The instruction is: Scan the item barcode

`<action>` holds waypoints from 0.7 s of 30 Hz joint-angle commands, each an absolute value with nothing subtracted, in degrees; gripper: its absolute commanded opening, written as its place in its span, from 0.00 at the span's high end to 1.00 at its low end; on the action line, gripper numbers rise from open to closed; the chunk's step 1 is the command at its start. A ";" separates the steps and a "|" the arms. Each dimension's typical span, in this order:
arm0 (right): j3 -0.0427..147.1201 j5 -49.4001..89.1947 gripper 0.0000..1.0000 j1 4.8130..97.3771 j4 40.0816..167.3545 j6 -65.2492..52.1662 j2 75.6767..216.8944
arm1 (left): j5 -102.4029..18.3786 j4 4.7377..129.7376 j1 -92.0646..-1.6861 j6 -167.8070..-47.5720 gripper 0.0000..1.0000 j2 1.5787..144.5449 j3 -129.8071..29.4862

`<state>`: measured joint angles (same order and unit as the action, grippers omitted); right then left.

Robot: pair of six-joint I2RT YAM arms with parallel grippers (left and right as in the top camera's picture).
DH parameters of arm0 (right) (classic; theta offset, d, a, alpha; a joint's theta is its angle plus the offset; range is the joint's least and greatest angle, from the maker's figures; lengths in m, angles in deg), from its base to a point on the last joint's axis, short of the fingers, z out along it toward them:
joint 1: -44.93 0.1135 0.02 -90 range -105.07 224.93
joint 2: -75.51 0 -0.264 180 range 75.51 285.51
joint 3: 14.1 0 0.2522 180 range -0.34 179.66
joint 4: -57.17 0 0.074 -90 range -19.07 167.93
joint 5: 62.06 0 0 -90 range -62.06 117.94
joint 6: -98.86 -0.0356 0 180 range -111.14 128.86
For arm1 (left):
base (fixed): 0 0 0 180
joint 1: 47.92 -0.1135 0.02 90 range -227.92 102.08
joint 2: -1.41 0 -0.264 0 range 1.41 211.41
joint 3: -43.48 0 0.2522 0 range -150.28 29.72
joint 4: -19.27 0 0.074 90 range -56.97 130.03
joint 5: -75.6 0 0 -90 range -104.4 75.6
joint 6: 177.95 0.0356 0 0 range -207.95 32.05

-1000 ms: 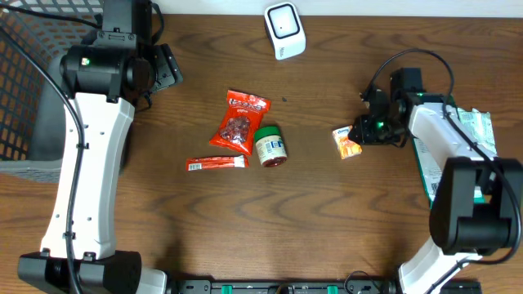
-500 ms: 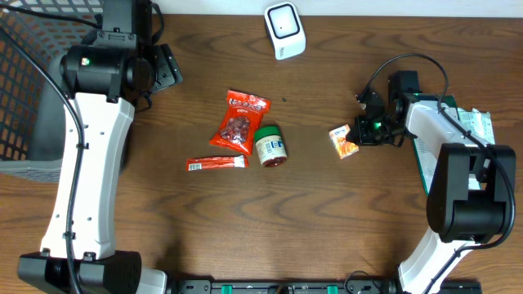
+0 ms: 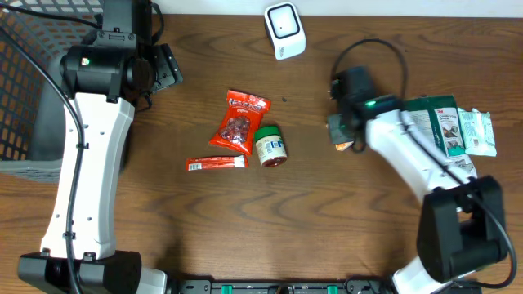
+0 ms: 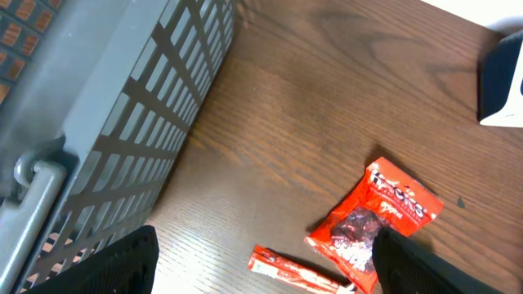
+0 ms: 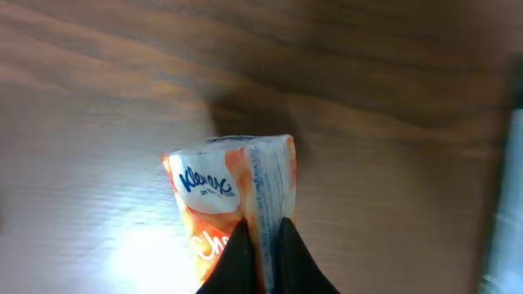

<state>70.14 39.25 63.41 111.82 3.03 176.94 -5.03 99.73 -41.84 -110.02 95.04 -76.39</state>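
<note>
A small orange-and-white tissue pack (image 5: 214, 194) is pinched by its edge between the fingers of my right gripper (image 5: 263, 233), which is shut on it. From above, the right gripper (image 3: 343, 135) is right of the table's centre, and only a sliver of the orange tissue pack (image 3: 344, 147) shows under it. The white barcode scanner (image 3: 284, 30) stands at the back centre, apart from the pack. High over the left side, my left gripper (image 4: 265, 265) hangs open and empty.
A red snack bag (image 3: 239, 122), a small jar (image 3: 270, 145) and a red stick packet (image 3: 216, 163) lie mid-table. Green packets (image 3: 448, 124) lie at the right edge. A grey wire basket (image 3: 24, 82) stands at the far left.
My right gripper has shut on the tissue pack, and the right arm has swung left and toward the back, uncovering the green packets. The left arm has not moved.
</note>
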 commanded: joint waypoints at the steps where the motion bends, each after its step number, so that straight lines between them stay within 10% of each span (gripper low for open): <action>1: 67.63 67.51 0.99 70.86 111.60 -10.59 177.36 | -4.51 99.88 -42.01 -109.65 0.16 93.90 -76.74; 21: 63.95 80.06 0.99 80.66 106.88 -17.27 186.86 | -4.51 99.86 -42.01 -109.65 0.16 93.90 -76.74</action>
